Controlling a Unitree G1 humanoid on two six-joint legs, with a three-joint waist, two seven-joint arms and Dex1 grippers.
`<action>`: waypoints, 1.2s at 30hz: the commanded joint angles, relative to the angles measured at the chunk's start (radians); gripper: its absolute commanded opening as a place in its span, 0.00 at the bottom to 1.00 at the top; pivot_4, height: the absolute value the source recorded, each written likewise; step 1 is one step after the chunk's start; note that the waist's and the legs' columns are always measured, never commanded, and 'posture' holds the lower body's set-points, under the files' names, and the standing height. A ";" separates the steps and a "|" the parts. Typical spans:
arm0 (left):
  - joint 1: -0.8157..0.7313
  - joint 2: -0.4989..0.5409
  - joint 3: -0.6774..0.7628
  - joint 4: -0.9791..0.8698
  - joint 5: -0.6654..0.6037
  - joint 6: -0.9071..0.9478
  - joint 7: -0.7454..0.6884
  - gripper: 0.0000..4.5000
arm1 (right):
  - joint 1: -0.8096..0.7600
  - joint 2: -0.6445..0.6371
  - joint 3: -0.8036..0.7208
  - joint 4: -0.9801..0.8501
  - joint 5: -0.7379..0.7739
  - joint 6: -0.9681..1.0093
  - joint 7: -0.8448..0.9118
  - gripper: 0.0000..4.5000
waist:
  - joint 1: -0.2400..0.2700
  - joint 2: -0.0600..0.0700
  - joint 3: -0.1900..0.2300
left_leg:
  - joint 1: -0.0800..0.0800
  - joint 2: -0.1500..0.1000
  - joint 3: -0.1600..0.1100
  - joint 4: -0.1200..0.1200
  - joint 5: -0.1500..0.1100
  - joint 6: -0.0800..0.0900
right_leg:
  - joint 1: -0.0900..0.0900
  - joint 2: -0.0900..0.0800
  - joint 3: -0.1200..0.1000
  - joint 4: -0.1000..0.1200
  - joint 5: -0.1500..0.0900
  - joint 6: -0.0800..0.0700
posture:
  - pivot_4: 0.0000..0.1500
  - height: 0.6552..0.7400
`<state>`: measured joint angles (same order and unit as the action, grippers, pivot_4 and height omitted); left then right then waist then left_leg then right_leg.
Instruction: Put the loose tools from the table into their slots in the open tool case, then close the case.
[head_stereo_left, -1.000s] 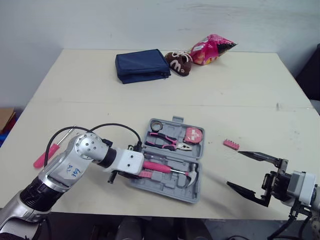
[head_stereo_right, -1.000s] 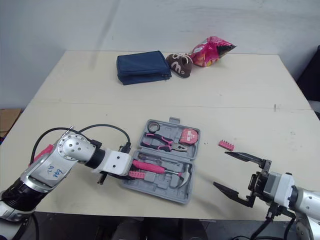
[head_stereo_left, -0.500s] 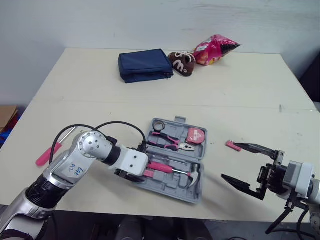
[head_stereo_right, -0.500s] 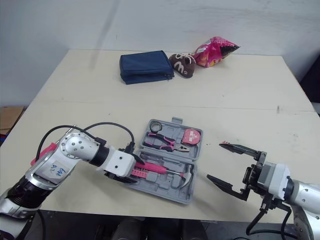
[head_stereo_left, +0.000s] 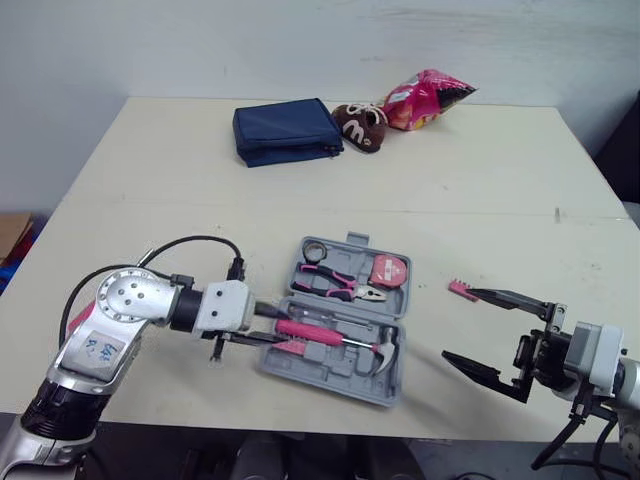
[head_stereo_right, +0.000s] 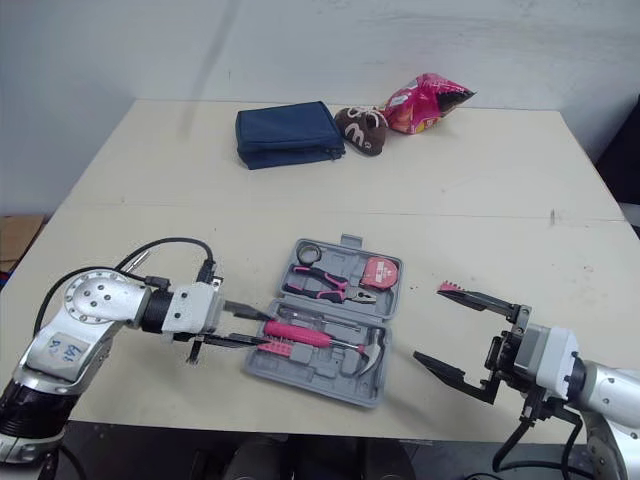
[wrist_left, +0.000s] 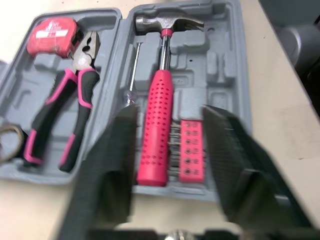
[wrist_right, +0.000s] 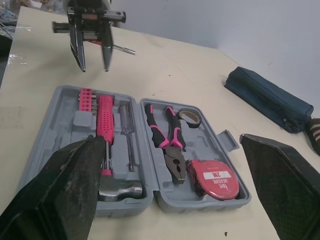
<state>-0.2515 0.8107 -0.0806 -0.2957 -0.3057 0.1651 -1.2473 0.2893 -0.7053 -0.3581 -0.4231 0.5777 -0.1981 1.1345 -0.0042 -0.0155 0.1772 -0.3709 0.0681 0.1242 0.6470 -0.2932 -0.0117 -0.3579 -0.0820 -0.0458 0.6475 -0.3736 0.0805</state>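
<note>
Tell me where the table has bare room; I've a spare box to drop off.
Widest bare table lies between the navy pouch and the tool case, stretching to the right edge. Crowded: the near edge, where the left claw sits at the case and the bit strip lies by the right claw.

grey tool case (wrist_left: 220, 65), pink hammer handle (wrist_left: 156, 125) dotted with holes, navy pouch (head_stereo_left: 285, 130).

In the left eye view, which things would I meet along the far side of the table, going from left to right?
navy pouch → brown plush item → pink snack bag
</note>
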 joint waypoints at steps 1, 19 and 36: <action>0.013 0.003 -0.008 0.016 0.015 0.020 0.027 0.00 | -0.005 0.009 -0.006 -0.003 0.004 -0.025 0.005 1.00 | 0.000 0.000 0.000 | 0.000 0.000 0.000 0.000 0.000 0.000 | 0.000 0.000 0.000 0.000 0.000 0.000 | 1.00 1.00; -0.014 0.073 -0.210 0.084 0.237 0.121 0.063 0.00 | 0.020 0.022 -0.021 0.031 0.001 -0.076 0.028 1.00 | -0.003 0.005 -0.003 | 0.003 0.000 0.001 -0.001 -0.001 0.000 | 0.001 0.000 0.001 0.000 0.000 0.000 | 1.00 1.00; 0.081 -0.070 0.128 0.211 -0.075 -0.119 0.072 0.00 | 0.078 -0.008 -0.119 0.102 0.001 -0.073 0.016 1.00 | 0.001 0.008 -0.007 | 0.002 0.000 0.000 0.000 -0.004 0.006 | 0.000 -0.002 0.001 0.003 0.000 -0.001 | 1.00 1.00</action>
<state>-0.1782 0.7348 -0.0589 -0.0859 -0.2890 0.0827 -1.1534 0.3562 -0.7005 -0.4105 -0.3384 0.5611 -0.2603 1.1462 -0.0027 -0.0074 0.1705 -0.3700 0.0680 0.1239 0.6473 -0.2971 -0.0060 -0.3587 -0.0839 -0.0459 0.6509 -0.3744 0.0790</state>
